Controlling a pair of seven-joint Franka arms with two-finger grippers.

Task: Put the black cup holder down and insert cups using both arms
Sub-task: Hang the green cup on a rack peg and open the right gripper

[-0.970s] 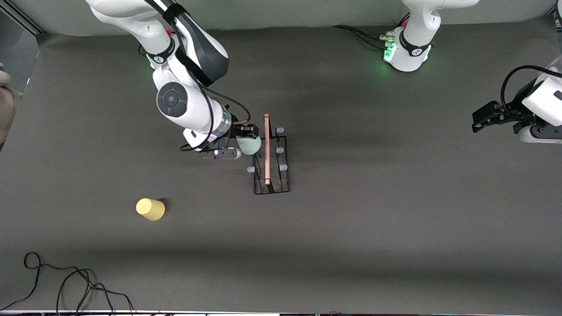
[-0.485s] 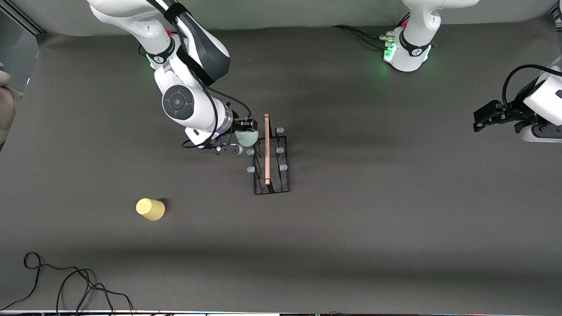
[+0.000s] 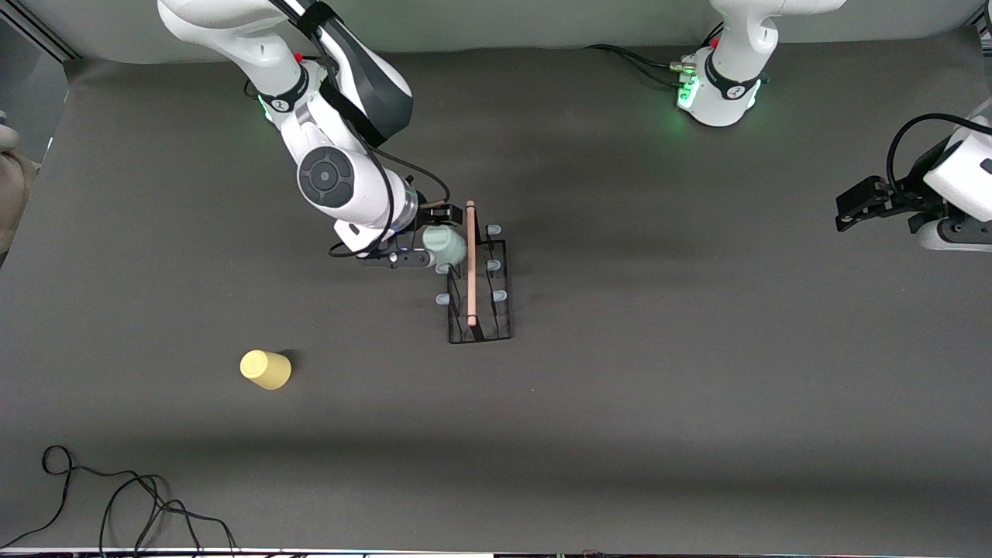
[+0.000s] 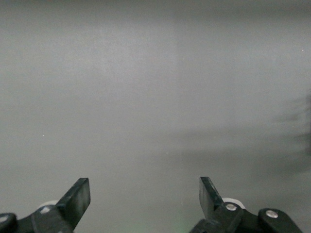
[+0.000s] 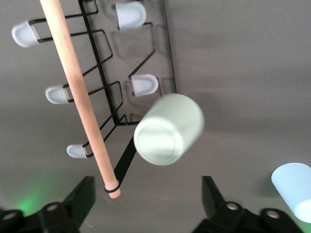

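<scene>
The thin black wire cup holder (image 3: 471,263) (image 5: 80,92) with a light wooden rod handle stands mid-table, its rod running 12 to 6 o'clock. A pale green plastic tumbler (image 3: 446,244) (image 5: 167,128) sits tilted over a peg at its 10 o'clock. A yellow tumbler (image 3: 265,369) stands upside down at the holder's 8 o'clock, well apart. A light blue tumbler (image 5: 291,189) lies near the holder.

Left wrist cam: bare table, nothing between the fingers.
Left gripper (image 4: 145,201) was spread wide over the plain grey tabletop (image 4: 155,87). One fingertip (image 4: 77,194) showed at 7 o'clock, the other at 5 o'clock. Faint shadow streak at 3 o'clock.
</scene>
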